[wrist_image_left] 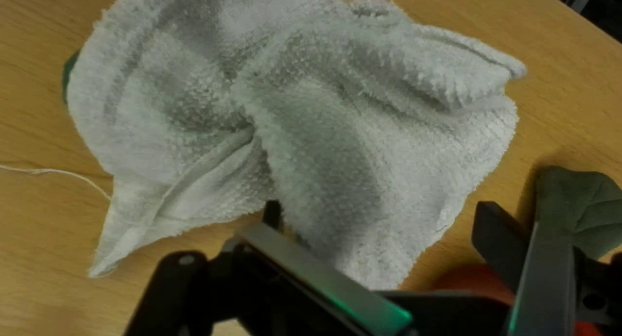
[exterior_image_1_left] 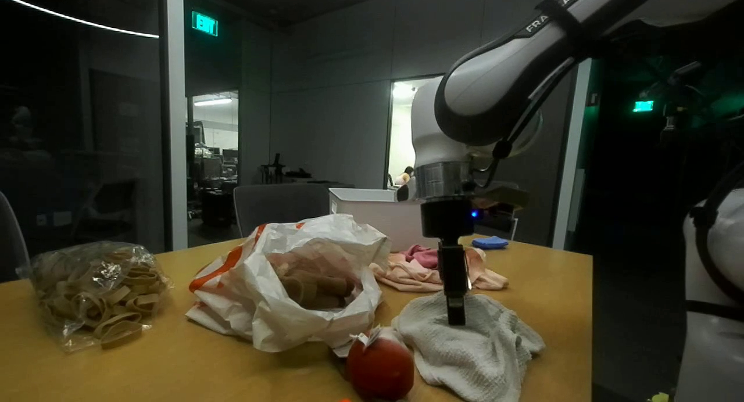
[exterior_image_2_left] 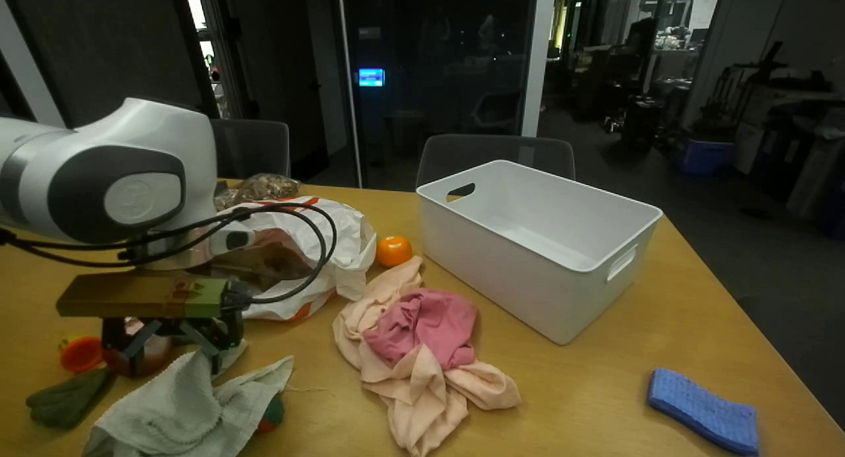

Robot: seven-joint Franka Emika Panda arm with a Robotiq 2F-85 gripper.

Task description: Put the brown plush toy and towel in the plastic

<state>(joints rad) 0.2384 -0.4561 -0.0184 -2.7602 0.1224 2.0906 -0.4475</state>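
Observation:
A white terry towel (exterior_image_1_left: 476, 350) lies crumpled on the table; it also shows in an exterior view (exterior_image_2_left: 178, 404) and the wrist view (wrist_image_left: 311, 108). My gripper (wrist_image_left: 381, 214) is open, pointing down, with a lower fold of the towel between its spread fingers. In both exterior views the gripper (exterior_image_1_left: 456, 318) (exterior_image_2_left: 175, 364) is low at the towel; whether the fingers touch it I cannot tell. A white plastic bag (exterior_image_1_left: 273, 320) with red print lies open beside the towel, also seen in an exterior view (exterior_image_2_left: 346, 229). Brown stuff (exterior_image_1_left: 317, 289), possibly the plush toy, is inside it, partly hidden.
A white bin (exterior_image_2_left: 495, 275) stands behind a pink and peach cloth (exterior_image_2_left: 422, 325). A red round object (exterior_image_1_left: 381, 367) sits between bag and towel. An orange (exterior_image_2_left: 394, 251), a green item (exterior_image_2_left: 69, 397), a blue sponge (exterior_image_2_left: 703, 411) and a clear bag of bands (exterior_image_1_left: 99, 297) are around.

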